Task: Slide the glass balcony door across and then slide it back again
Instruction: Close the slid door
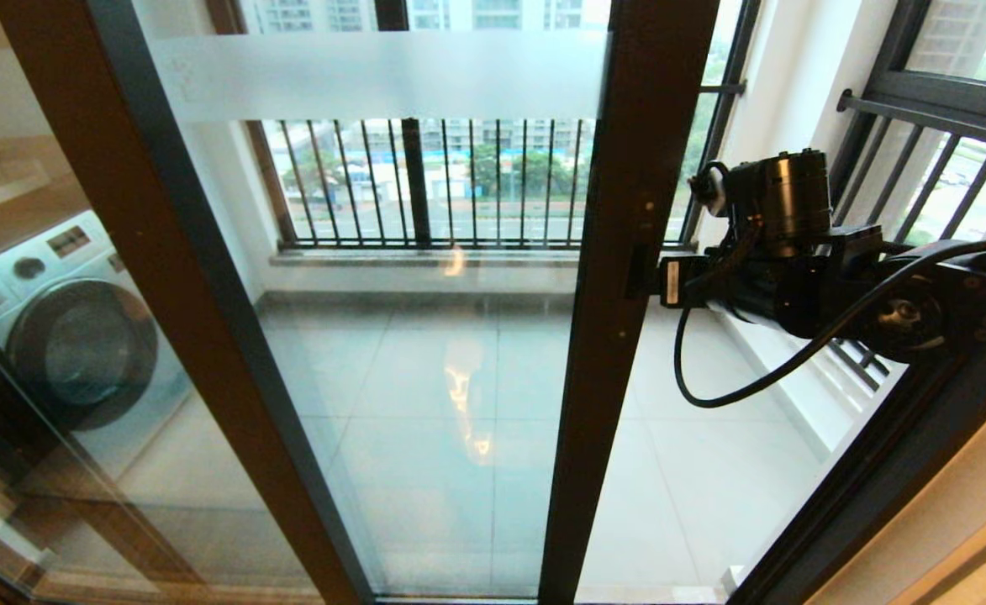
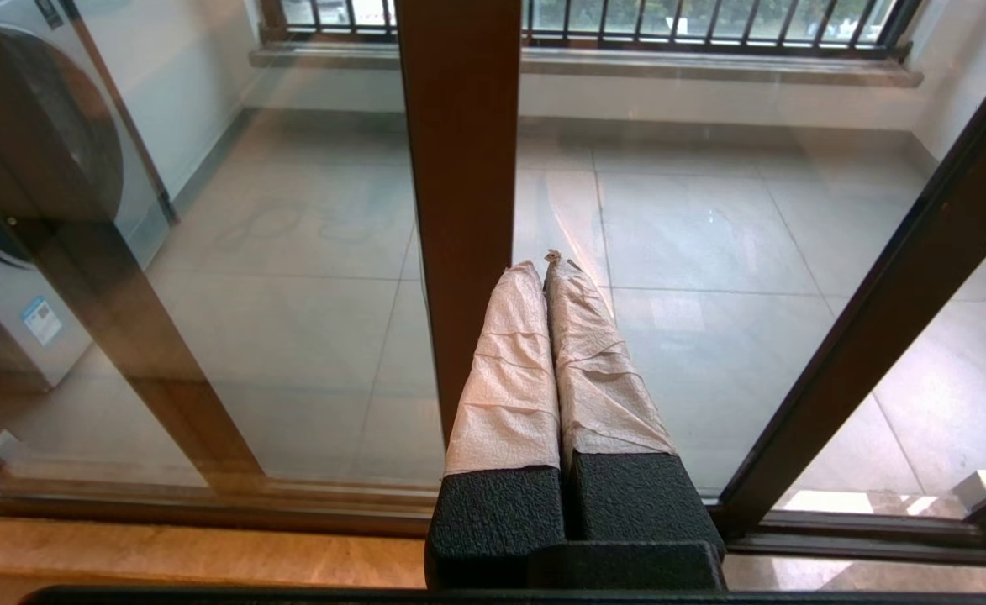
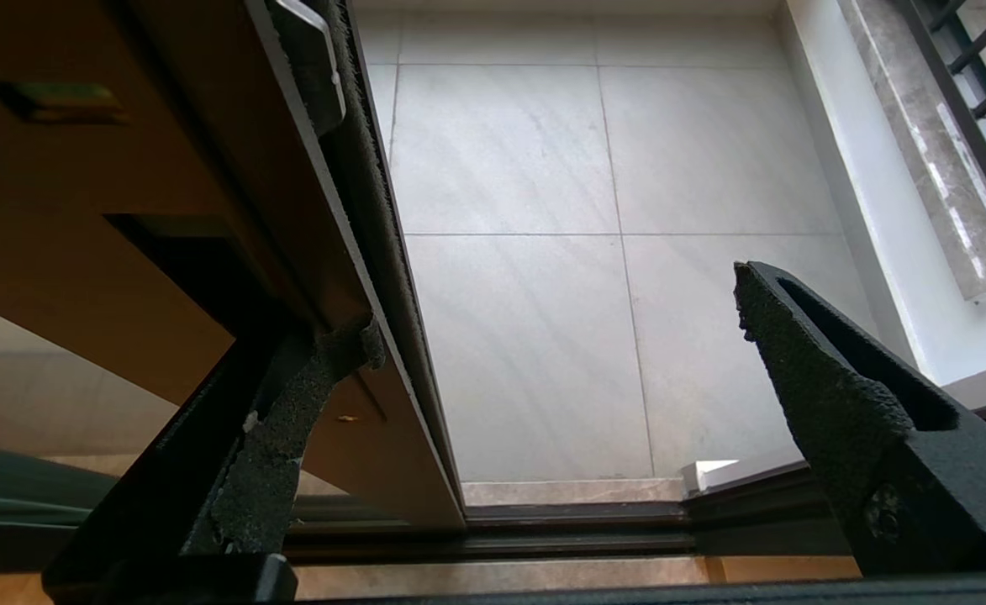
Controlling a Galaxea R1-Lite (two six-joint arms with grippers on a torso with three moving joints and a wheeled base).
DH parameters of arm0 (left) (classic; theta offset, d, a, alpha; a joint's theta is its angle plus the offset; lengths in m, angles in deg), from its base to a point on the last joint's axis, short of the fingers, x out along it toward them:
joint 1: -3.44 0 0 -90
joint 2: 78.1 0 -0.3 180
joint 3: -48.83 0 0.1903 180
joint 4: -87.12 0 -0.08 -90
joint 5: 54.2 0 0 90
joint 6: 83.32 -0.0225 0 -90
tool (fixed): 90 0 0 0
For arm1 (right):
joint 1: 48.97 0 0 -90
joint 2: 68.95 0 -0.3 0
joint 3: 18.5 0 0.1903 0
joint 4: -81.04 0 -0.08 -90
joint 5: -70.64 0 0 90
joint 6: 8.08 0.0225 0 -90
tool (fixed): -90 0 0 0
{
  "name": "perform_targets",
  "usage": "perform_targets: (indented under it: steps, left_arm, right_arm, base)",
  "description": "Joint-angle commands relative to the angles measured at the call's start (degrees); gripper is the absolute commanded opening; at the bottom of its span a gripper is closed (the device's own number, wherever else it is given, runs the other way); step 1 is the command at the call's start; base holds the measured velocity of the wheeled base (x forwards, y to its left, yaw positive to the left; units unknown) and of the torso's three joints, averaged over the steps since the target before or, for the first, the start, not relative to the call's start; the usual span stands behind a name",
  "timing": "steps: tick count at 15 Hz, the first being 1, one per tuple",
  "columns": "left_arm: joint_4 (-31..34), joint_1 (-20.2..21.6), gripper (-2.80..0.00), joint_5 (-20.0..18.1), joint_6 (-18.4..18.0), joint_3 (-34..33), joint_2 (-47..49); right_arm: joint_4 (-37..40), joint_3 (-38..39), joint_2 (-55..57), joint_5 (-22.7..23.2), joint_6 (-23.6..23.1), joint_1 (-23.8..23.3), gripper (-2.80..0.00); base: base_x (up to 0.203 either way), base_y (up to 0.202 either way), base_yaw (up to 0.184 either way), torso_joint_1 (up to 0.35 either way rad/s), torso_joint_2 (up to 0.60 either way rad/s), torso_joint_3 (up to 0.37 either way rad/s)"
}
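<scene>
Glass balcony door [image 1: 425, 336], brown-framed, frosted band at top, stood mid-frame. Right gripper [image 1: 645, 281] wide open at its edge, holding nothing. Washing machine [image 1: 72, 336] lower left; railings [image 1: 425, 181] behind.

Right gripper [image 3: 543, 311] jaws apart; left gripper [image 2: 547, 269] closed.

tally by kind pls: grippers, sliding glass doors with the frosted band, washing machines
Grippers: 2, the right gripper open at the door's edge, one finger against the frame, and the left gripper shut and parked low in front of the glass.
Frosted-band doors: 1, the glass balcony door.
Washing machines: 1, the washing machine behind the glass.
Total: 4
</scene>
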Motion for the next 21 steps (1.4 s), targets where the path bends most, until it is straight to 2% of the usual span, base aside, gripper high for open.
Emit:
perform_targets:
  steps: [1,21]
  left_arm:
    - [0.0,0.0,-2.8,0.0,0.0,0.0,0.1]
    - [0.0,0.0,-2.8,0.0,0.0,0.0,0.1]
  right_arm:
    - [-0.5,0.3,-0.6,0.0,-0.1,-0.3,0.0]
    - [-1.6,3.8,-3.9,0.2,-0.2,1.6,0.0]
  base:
    - [0.0,0.0,0.0,0.0,0.0,0.0]
    - [0.0,0.0,0.0,0.0,0.0,0.0]
